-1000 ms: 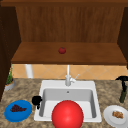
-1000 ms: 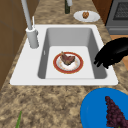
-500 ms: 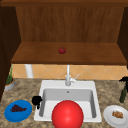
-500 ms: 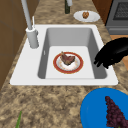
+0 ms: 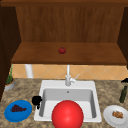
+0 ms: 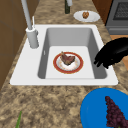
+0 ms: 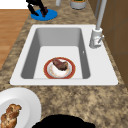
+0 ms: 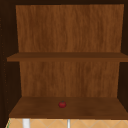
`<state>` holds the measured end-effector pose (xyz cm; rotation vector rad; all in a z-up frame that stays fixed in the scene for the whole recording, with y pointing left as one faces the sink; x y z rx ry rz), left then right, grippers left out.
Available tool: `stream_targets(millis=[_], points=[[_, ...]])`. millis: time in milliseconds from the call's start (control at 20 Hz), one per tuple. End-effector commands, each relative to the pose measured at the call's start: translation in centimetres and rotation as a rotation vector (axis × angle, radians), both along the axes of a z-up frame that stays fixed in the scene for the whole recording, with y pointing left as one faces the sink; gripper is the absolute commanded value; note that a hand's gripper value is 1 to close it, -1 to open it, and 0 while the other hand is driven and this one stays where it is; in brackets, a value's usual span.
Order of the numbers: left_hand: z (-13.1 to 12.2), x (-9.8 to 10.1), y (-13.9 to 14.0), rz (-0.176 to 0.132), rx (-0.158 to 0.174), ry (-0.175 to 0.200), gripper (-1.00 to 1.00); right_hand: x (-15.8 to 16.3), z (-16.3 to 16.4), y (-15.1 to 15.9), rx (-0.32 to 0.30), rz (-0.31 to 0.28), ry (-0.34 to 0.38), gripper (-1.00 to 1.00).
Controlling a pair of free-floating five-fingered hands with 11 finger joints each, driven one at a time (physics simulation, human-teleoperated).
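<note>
Showing the left hand (image 5: 36, 100) hovering at the left rim of the sink (image 5: 53, 84), just beside the blue plate (image 5: 25, 115). In the left side view its fingers (image 6: 99, 60) droop loosely and hold nothing. The blue plate lies on the counter (image 5: 23, 88) near the front edge, left of the sink, and carries a bunch of dark grapes (image 5: 17, 108).

The right hand (image 5: 125, 80) appears at the counter's right edge, just above a dark green bottle (image 5: 123, 94). Whether it is open or closed cannot be told. The bottle stands upright behind a white plate (image 5: 110, 117) that bears a braided pastry (image 5: 117, 114) near the counter's front right corner.

On the basin floor a red-rimmed plate (image 6: 79, 65) holds a piece of meat (image 6: 67, 59), apart from both hands. In the front view a large red ball (image 5: 67, 115) covers the front part of the basin. The faucet (image 5: 68, 77) rises from the middle of the sink's back rim.

A potted plant (image 5: 9, 81) stands at the counter's back left corner. A small red fruit (image 5: 62, 50) rests on the lower shelf (image 5: 37, 55) of the open wooden cabinet, near the middle of the shelf's front edge.
</note>
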<state>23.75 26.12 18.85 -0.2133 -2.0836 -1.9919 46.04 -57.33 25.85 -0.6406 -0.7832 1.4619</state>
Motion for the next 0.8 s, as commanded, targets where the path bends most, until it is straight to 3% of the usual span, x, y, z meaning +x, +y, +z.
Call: stream_targets(millis=[0, 300, 500, 750], points=[[0.0, 0.0, 0.0, 0.0, 0.0, 0.0, 0.0, 0.6, -1.7, 0.0, -0.003, 0.0, 0.0, -1.0], [0.0, 0.0, 0.0, 0.0, 0.0, 0.0, 0.0, 1.5, -3.2, -0.1, -0.006, 0.0, 0.034, -1.0], [0.0, 0.0, 0.0, 0.0, 0.0, 0.0, 0.0, 1.3, -3.3, -0.4, -0.007, 0.0, 0.02, -1.0], [0.0, 0.0, 0.0, 0.0, 0.0, 0.0, 0.0, 1.3, -2.6, -1.7, 0.028, 0.001, 0.028, -1.0]])
